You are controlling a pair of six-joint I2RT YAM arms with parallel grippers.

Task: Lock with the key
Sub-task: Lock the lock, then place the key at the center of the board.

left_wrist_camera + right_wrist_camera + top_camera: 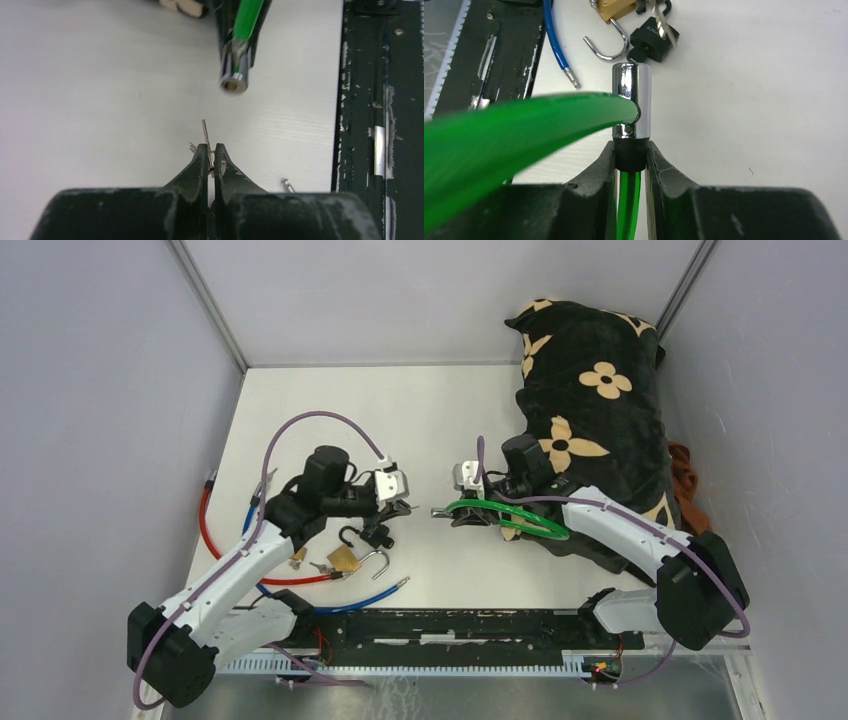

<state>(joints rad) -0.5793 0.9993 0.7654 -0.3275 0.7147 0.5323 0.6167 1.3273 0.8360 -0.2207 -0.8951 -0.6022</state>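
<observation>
Pinching the key [204, 131] blade-out in the left gripper [210, 150], we face it toward the chrome lock barrel [631, 100], clamped keyhole-forward by the right gripper [631, 152].

light is bright, even and diffuse, falling from above the table [440, 420]; shadows on the table are soft and pale, pooled under both arms. in the top view the black cushion [590, 430] at the table's far right corner swallows most detail. in the right wrist view the lock barrel [631, 100] over the table carries hard white glare stripes, and the green cable [499, 145] is a smeared, out-of-focus band. in the left wrist view the key [204, 131] over the table is fairly crisp, the barrel end softer
</observation>
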